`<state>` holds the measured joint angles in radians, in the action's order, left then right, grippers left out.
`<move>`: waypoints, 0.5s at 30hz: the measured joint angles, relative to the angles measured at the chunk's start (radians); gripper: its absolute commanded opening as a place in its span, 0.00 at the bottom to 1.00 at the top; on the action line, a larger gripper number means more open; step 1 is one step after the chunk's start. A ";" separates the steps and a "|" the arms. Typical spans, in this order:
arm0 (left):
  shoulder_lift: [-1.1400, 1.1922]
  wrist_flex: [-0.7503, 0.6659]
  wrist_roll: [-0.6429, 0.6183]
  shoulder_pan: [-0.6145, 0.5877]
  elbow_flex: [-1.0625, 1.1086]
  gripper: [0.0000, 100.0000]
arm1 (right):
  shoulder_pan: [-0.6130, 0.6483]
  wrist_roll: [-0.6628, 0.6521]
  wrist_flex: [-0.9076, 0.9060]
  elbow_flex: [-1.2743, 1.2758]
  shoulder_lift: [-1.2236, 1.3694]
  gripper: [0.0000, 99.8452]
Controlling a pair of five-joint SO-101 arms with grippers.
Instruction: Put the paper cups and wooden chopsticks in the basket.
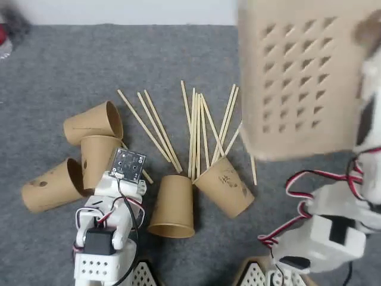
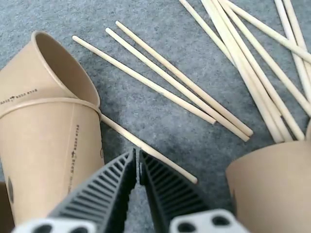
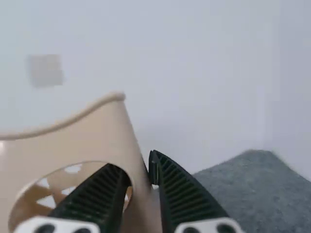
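Grey matting (image 1: 65,59) covers the table, with a pale wall behind it in the right wrist view.

Item 1: paper cups (image 1: 98,159), five. Three lie on their sides in a cluster at 8 o'clock in the high view. A fourth cup (image 1: 172,205) sits at 6 o'clock, mouth toward me. A fifth cup (image 1: 225,185) lies slanted just beside it at 5 o'clock. I judge them very light, thin-walled, easily crushed and ready to roll. Best hold is the rim, one finger inside and one outside, with a gentle squeeze.

Item 2: wooden chopsticks (image 1: 196,128), a loose fan about the centre reaching toward 12 o'clock, several crossing. One stray stick (image 2: 146,145) runs in under the clustered cups. They look stiff, slim, smooth and light. They lie flat on soft matting, so they will be awkward to get under. I would take each at mid-length, across its axis, outliers first.

Item 3: basket (image 1: 297,77), beige and perforated, at 2 o'clock, apparently lifted off the matting. It looks rigid and light, and may swing about a single hold.

Item 4: right pincer (image 3: 138,165), clenched on the basket's wall near the rim, with the wall between its fingers.

Item 5: left pincer (image 2: 137,158), closed and holding nothing, poised just over the stray stick beside the cluster.
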<state>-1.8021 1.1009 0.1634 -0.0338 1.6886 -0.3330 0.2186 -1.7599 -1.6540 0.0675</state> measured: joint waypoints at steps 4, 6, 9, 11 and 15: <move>0.000 0.000 0.000 0.000 0.000 0.01 | -0.044 0.031 0.000 0.000 -0.029 0.01; 0.000 0.000 0.000 0.000 0.000 0.02 | -0.043 0.032 0.000 0.000 -0.055 0.01; 0.000 -0.032 0.000 0.000 0.000 0.10 | 0.014 0.032 0.000 -0.002 -0.110 0.01; 0.000 -0.040 0.000 0.000 -0.035 0.15 | 0.074 0.011 0.000 -0.003 -0.144 0.01; 0.000 -0.018 -0.031 0.002 -0.279 0.16 | 0.166 -0.051 0.000 -0.003 -0.160 0.01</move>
<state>-1.8021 1.0825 0.1327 -0.0322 1.4093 -0.1672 0.1680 -1.7599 -1.6571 -0.0921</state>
